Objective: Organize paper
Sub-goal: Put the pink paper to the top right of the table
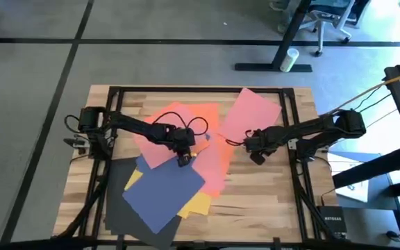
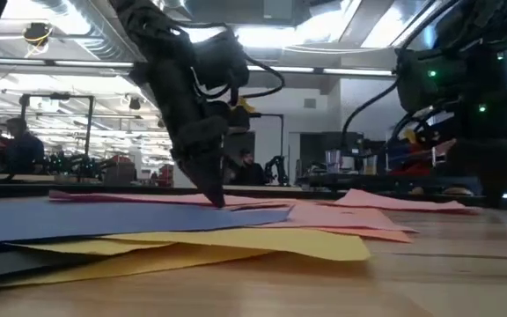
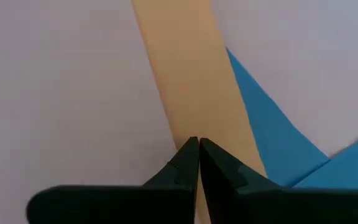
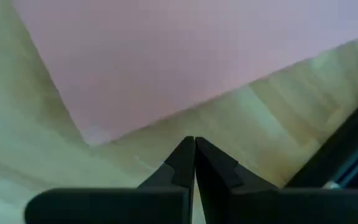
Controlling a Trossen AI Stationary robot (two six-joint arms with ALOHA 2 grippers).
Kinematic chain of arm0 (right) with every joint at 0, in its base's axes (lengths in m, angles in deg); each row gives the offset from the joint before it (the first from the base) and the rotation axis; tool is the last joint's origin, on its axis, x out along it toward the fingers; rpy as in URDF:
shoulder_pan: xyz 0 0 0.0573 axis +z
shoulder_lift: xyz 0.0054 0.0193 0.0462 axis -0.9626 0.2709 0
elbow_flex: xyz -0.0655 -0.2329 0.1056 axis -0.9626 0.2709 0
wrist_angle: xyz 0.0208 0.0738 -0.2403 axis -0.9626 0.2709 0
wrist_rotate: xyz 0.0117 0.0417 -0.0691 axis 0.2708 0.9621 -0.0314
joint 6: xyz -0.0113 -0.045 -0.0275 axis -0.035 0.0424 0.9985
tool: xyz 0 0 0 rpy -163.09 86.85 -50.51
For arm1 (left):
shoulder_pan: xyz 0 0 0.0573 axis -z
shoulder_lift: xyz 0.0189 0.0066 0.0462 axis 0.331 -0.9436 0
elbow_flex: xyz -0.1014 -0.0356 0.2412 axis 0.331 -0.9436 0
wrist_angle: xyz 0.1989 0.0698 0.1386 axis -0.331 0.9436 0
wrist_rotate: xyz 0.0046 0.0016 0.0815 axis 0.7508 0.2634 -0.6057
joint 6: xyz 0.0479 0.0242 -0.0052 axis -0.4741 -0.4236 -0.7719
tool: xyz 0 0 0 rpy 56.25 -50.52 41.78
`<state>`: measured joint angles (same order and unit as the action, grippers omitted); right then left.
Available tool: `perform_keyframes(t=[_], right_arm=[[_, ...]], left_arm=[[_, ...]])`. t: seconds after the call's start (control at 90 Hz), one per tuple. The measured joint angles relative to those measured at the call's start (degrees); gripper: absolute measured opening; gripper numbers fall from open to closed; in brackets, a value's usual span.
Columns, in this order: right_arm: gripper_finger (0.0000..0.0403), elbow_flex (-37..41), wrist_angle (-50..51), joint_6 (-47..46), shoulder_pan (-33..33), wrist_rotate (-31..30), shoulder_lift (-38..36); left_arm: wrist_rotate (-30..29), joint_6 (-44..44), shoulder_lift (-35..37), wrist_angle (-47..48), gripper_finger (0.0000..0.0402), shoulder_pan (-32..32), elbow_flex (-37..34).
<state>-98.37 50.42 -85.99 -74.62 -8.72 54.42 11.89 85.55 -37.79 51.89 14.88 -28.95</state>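
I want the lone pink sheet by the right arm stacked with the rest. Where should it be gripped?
Probably at the pink sheet's corner nearest the right gripper, coming in low from the bare table side. It lies flat, mostly uncovered, and that corner rests on bare wood.

Left arm reached in toward table centre, left gripper (image 1: pixel 184 161) pointed down – fingers pressed together (tips meeting in the left wrist view). Right arm stretched inward too, right gripper (image 1: pixel 257 159) low, fingers likewise closed with nothing between them.
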Motion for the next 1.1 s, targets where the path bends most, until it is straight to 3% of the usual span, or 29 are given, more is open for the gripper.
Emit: perform_keyframes(t=[0.356,0.667,1.1], right_arm=[[0.0000,-0.10,-14.06,3.59,0.00,-0.49,-6.10],[0.0000,-0.10,-18.81,7.92,-0.04,-0.09,-1.64],[0.0000,-0.14,-18.50,8.72,-0.02,2.43,4.34]], left_arm=[[-2.39,-0.07,2.55,8.43,0.0000,-0.38,-0.13],[-3.08,-0.09,3.08,9.86,0.0000,-0.68,-0.14],[-3.08,-0.09,10.17,8.86,0.0000,-0.70,-0.12]])
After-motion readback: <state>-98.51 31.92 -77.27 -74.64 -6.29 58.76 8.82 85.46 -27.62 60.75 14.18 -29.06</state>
